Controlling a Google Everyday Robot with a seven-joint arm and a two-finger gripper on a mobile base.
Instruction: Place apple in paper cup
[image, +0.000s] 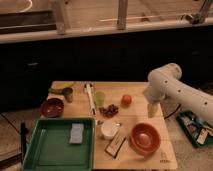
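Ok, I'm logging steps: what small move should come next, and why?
Probably move the gripper across toward the apple. The gripper hangs above the table, apart from the apple, which sits on the table, outside the paper cup.

The arm (176, 86) is a smooth, rounded white casing with a bulbous joint. Its slim, pale cream tool (152, 111) is above the counter's (135, 116) right edge.
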